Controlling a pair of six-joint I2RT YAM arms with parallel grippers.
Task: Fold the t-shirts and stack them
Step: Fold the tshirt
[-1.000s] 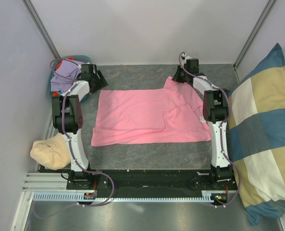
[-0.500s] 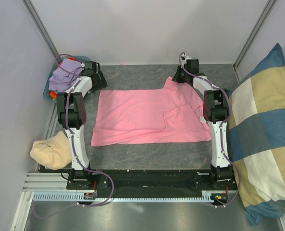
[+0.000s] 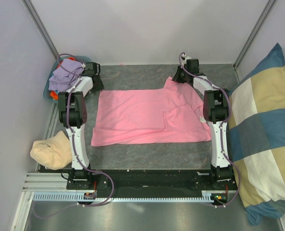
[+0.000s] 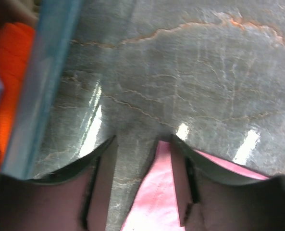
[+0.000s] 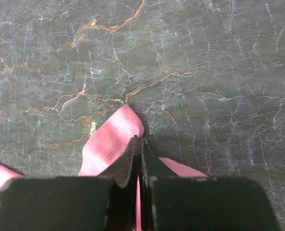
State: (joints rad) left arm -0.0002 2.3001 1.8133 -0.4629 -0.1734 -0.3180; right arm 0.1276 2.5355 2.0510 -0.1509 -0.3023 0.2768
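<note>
- One pink t-shirt [image 3: 142, 118] in play: lies flat at mid-frame in the top view, long axis left to right, white tag [image 3: 202, 119] at the right edge.
- Pokes one corner toward the upper right, pinched there between the closed fingers of the right gripper [image 5: 138, 144].
- At the shirt's upper left corner, left gripper [image 4: 142, 154] with jaws parted, astride the pink tip, not clamped on it.
- Further upper left: lavender tee [image 3: 65, 74] and orange tee [image 4: 15, 62] heaped in a blue bin [image 4: 46, 72].
</note>
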